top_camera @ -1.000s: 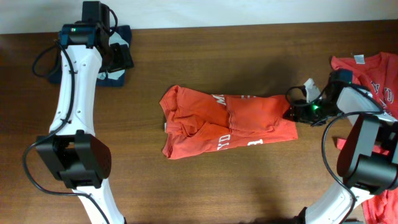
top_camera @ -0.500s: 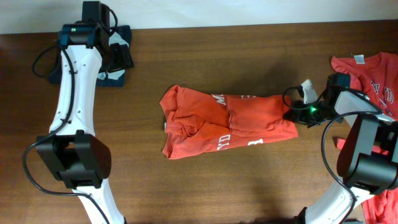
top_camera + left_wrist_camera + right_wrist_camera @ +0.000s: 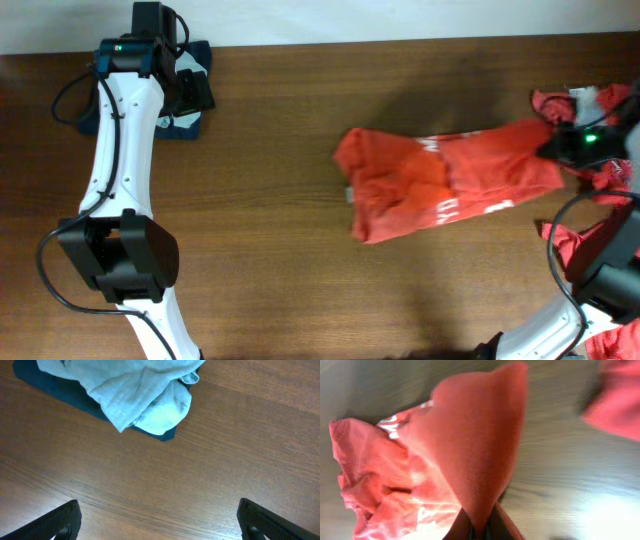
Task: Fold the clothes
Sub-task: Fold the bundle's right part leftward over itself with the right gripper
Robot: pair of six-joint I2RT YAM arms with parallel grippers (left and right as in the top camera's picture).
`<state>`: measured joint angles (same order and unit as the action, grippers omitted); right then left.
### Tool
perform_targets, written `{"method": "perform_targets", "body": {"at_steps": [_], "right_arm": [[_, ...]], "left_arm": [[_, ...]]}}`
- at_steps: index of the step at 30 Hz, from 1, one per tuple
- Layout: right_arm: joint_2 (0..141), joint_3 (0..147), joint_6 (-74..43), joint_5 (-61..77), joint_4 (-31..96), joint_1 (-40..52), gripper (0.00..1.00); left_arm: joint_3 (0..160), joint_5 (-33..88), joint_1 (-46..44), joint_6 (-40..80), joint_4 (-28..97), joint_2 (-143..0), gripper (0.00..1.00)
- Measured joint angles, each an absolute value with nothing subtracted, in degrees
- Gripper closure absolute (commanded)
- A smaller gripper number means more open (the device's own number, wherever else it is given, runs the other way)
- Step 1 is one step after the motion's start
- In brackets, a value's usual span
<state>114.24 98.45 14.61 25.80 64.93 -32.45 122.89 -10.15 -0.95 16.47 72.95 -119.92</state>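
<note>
The right gripper (image 3: 556,150) was clamped on the right end of an orange-red T-shirt (image 3: 440,185), which stretched, crumpled, across the table (image 3: 280,260) right of centre. The left gripper (image 3: 160,527) hung with jaws wide apart at the far left, near a pile of blue cloth (image 3: 140,400). More red shirts (image 3: 572,248) lay at the right edge.

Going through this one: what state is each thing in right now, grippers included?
left gripper: open, empty, over the table.
right gripper: shut on the T-shirt.
T-shirt: bunched, unfolded, one end pinched, the rest lying on the table.
other red shirts: loose heap at the right edge, unfolded.
light blue cloth: crumpled on the dark blue cloth.
</note>
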Motion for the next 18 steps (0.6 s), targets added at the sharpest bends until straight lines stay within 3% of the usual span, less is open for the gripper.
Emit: {"method": "perform_targets", "body": {"at_steps": [4, 8, 18], "right_arm": [[114.2, 104.6, 14.6, 22.8, 68.8, -34.7, 0.96], [114.2, 105.6, 14.6, 21.8, 72.2, -31.0, 0.96], [114.3, 109.8, 13.5, 22.1, 77.2, -8.2, 0.96]], "left_arm": [[122.9, -10.2, -1.0, 16.5, 73.0, -119.9, 0.01], [122.9, -10.2, -1.0, 16.5, 73.0, -119.9, 0.01], [122.9, -10.2, -1.0, 16.5, 73.0, -119.9, 0.01]]}}
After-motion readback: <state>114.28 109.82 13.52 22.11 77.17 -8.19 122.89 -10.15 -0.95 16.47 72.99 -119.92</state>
